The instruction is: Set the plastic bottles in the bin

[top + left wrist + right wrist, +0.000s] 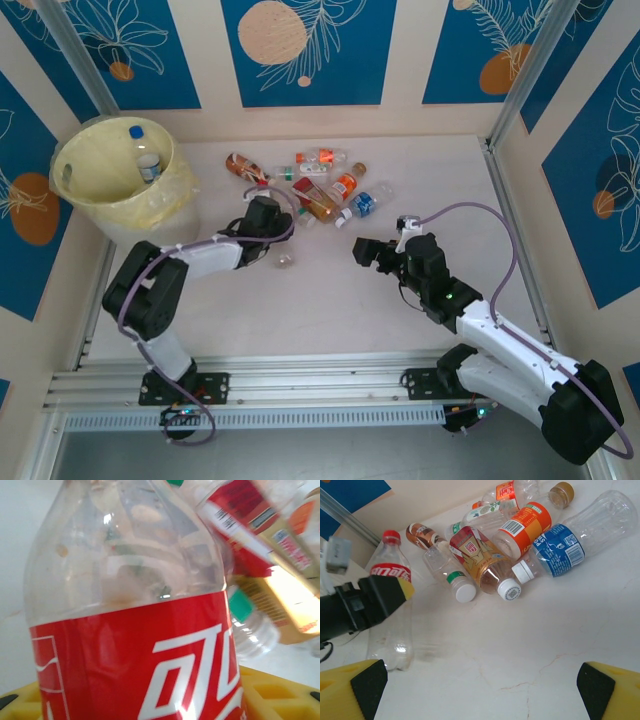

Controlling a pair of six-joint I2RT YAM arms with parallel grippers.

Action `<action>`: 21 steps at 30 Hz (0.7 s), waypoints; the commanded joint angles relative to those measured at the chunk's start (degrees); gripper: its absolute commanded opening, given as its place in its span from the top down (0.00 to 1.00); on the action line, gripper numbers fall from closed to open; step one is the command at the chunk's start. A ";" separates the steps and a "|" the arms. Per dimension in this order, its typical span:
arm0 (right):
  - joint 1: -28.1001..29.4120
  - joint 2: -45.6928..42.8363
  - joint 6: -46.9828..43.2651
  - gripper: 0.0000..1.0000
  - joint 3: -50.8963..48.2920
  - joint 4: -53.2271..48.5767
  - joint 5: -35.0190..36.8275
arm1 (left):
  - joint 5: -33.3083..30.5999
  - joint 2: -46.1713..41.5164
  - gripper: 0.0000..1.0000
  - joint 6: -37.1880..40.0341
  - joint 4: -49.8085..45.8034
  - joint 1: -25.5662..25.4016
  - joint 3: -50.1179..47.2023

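At the far-left corner of the table (330, 310), the bin (95, 160) holds one bottle (147, 160); loose bottles (325, 190) heap near the far edge; left gripper (272, 205) straddles a red-labelled bottle (125, 630), grip unclear; right gripper (482, 680) gapes empty.

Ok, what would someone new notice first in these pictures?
The heap of bottles at the far middle of the table, with bright red, orange and blue labels. Then the big pale-yellow bin in the far left corner, a blue-capped bottle inside. Close up, the left jaws stand either side of a red-labelled bottle.
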 commanded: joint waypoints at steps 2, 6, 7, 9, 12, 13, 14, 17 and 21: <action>-0.31 -0.97 -0.30 0.01 0.98 1.48 -0.67 | 5.46 -4.20 0.63 4.25 3.63 0.56 -0.15; -0.29 -1.40 -0.87 0.01 0.86 2.24 -2.35 | 8.42 -7.34 0.63 6.39 4.03 0.59 0.07; -0.28 -1.48 -1.11 0.01 0.80 2.59 -2.84 | 9.24 -8.23 0.63 6.96 4.25 0.64 0.01; -0.31 -1.60 -1.35 0.00 0.62 3.34 -3.84 | 9.97 -9.99 0.63 7.73 4.56 0.60 -0.25; -0.30 -1.66 -1.60 0.00 0.64 4.15 -5.28 | 10.67 -12.91 0.63 8.58 5.81 0.68 -1.18; -0.32 -1.64 -1.80 0.00 0.69 4.38 -5.76 | 11.19 -13.89 0.63 8.88 6.11 0.55 -1.46; -0.28 -1.65 -1.90 0.00 0.68 4.72 -6.27 | 11.72 -14.88 0.63 9.27 6.36 0.64 -1.58; -0.23 -1.65 -2.75 0.00 0.62 6.08 -9.14 | 14.03 -18.11 0.64 10.76 6.88 0.75 -1.44; 0.03 -1.63 -2.66 0.00 1.27 6.40 -10.59 | 16.54 -23.15 0.64 9.14 8.24 3.36 -0.57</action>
